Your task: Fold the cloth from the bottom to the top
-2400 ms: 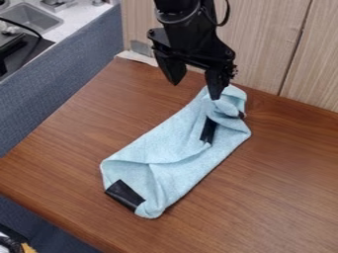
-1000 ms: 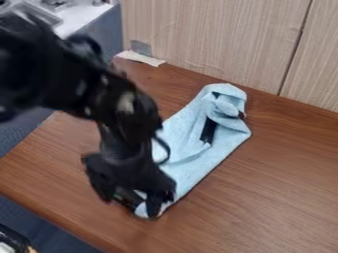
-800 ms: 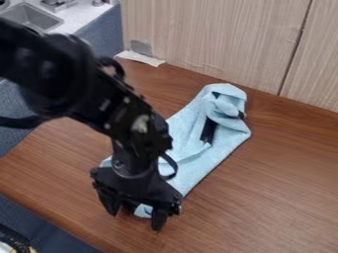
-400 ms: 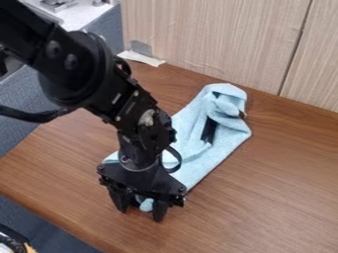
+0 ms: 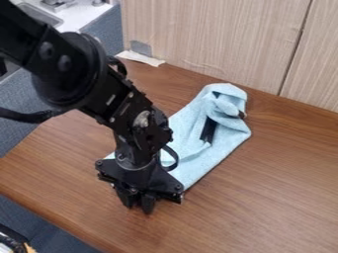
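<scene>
Cloth (image 5: pixel 198 157) lies slantwise on the wooden table (image 5: pixel 277 173); its far end is bunched and overlapped, with a black patch (image 5: pixel 208 129) on the upper part; its near end lies under and behind the gripper (image 5: pixel 139 206); the fold from this end is not made.

Tool state: fingers almost together, only a narrow gap at the tips; the fabric between them is hidden, but I judge the near end pinched.

Change: the fingers stood wide a moment ago, with a tuft of blue between them; they have since closed and the tuft is gone from sight, while the far end lies as it did; this reads as the grasp that starts the fold.

Next, judged: lift a little, carry the end up toward the bunched part, then release; risk: a shallow pinch slips, or the whole cloth drags.

Surroundings: arm (image 5: pixel 72 64) enters from upper left; white strip (image 5: pixel 141 58) by the wood-grain panel (image 5: pixel 218 44).
</scene>
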Controlling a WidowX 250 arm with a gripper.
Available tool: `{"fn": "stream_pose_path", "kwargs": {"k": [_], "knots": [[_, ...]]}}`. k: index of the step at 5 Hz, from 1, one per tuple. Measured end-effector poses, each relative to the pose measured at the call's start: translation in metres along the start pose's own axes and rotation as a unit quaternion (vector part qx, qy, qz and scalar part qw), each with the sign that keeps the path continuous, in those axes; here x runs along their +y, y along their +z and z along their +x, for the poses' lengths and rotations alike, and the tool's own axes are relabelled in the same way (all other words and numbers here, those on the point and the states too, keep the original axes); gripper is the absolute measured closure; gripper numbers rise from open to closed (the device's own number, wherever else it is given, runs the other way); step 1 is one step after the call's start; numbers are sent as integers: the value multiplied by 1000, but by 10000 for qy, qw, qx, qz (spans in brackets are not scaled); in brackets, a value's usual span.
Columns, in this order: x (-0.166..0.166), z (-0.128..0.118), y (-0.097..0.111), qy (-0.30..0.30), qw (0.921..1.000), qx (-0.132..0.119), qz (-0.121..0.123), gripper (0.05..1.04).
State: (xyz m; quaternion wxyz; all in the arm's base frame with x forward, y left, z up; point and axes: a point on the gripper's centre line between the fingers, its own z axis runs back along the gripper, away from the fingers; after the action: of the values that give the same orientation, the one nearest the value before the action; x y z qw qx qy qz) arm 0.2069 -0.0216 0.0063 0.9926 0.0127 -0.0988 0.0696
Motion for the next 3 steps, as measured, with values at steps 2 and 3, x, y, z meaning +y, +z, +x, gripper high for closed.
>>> {"fn": "stream_pose_path", "kwargs": {"k": [2, 3], "knots": [[-3, 1, 30, -315, 9992, -168, -192, 992], [-4, 17, 60, -368, 9978, -507, -233, 1008]]}}
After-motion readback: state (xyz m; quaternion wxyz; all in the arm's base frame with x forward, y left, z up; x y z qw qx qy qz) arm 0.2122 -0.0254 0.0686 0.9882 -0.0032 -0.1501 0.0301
